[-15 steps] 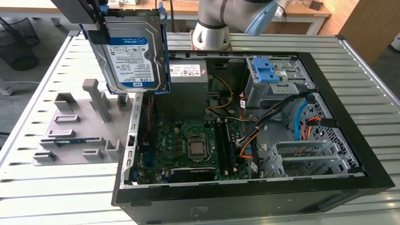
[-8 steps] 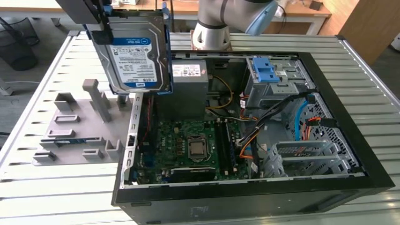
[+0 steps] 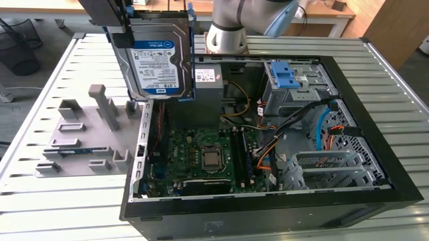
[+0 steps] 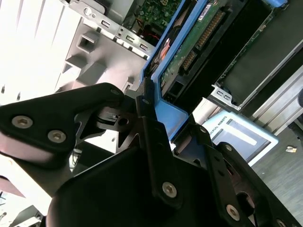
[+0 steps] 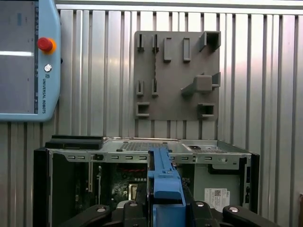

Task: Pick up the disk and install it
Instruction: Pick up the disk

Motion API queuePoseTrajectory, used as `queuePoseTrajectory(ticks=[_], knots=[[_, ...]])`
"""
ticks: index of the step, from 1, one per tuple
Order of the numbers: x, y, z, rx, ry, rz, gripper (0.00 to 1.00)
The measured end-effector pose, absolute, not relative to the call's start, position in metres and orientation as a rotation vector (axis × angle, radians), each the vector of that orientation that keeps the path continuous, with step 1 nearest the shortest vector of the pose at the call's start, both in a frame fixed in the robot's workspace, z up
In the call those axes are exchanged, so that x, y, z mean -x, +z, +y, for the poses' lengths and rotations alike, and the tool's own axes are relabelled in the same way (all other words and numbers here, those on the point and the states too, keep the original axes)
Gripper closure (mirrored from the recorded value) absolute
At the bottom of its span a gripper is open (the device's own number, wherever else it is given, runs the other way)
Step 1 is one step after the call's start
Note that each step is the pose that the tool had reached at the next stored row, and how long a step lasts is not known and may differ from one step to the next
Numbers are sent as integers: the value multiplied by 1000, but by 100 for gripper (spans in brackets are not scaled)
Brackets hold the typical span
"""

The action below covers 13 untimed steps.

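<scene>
The disk [image 3: 157,55], a silver hard drive with a white-and-blue label and a blue carrier frame, hangs upright in the air above the back left corner of the open computer case [image 3: 268,206]. My gripper [image 3: 120,35] is shut on its upper edge, at the exterior view's top left. In the second wrist view the black fingers [image 4: 149,127] clamp the blue frame [image 4: 173,116], with the drive's green circuit board [image 4: 199,42] beyond them. In the first wrist view the blue frame's edge [image 5: 165,179] stands up from my gripper [image 5: 165,208], over the case below.
A grey fixture plate [image 3: 80,135] with raised holders lies on the slatted metal table [image 3: 54,201], at the exterior view's left of the case. Inside the case are the motherboard [image 3: 208,155], a grey power-supply box [image 3: 208,80] and a drive cage with blue latches [image 3: 285,75]. A teach pendant [image 5: 23,61] lies on the table.
</scene>
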<state>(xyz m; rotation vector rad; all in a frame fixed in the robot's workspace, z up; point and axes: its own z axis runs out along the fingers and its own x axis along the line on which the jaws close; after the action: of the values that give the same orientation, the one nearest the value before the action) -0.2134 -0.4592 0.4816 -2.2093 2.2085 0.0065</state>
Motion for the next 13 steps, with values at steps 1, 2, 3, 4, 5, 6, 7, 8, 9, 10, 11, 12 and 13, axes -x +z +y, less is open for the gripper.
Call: queuePoseTrajectory(ticks=[1, 2, 3, 4, 5, 6, 7, 8, 9, 10, 11, 12, 13], knots=[[212, 482, -459, 2209, 6, 2208, 64], [210, 482, -459, 2209, 7, 2208, 64], [209, 482, -459, 2209, 7, 2208, 64], [207, 482, -459, 2209, 7, 2209, 64], [205, 482, -460, 2209, 6, 2208, 64], [204, 482, -460, 2209, 6, 2209, 64], [202, 482, -460, 2209, 7, 2208, 64], [201, 482, -460, 2209, 7, 2208, 64], [199, 482, -460, 2209, 7, 2208, 64], [198, 482, -460, 2209, 7, 2208, 64], [196, 482, -460, 2209, 6, 2208, 64], [194, 482, -460, 2209, 7, 2208, 64], [193, 482, -460, 2209, 6, 2209, 64]])
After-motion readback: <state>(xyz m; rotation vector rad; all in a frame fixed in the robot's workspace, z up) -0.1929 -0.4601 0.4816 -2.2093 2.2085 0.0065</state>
